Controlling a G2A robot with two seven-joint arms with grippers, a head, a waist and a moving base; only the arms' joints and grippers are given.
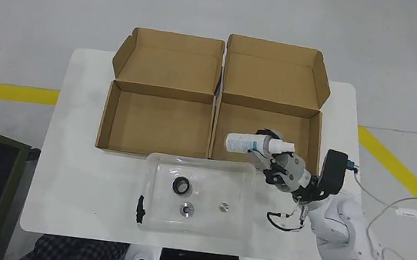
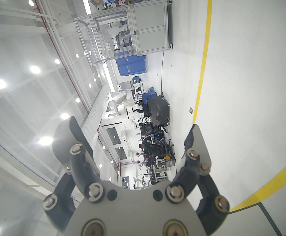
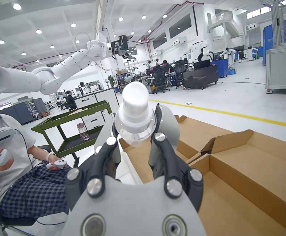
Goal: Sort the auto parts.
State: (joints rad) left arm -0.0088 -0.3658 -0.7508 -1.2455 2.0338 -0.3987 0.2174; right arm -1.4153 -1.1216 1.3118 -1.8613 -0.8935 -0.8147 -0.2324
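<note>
Your right gripper [image 1: 269,151] is clenched on the white bottle [image 1: 247,143], sideways over the right box [image 1: 287,123], close to its near wall. Released here, it may strike that wall and bounce out.

the bottle [image 3: 135,93] faces the right wrist view cap first, its body hidden behind the cap and the fingers [image 3: 167,127] of the right gripper [image 3: 137,120]; in the clear tray [image 1: 160,162], a black ring [image 1: 181,185], two round metal pieces [image 1: 186,209] and a dark curved strip [image 1: 139,208] are too small to identify; the nearer cardboard box [image 3: 234,174] runs off that wrist view's edge
</note>
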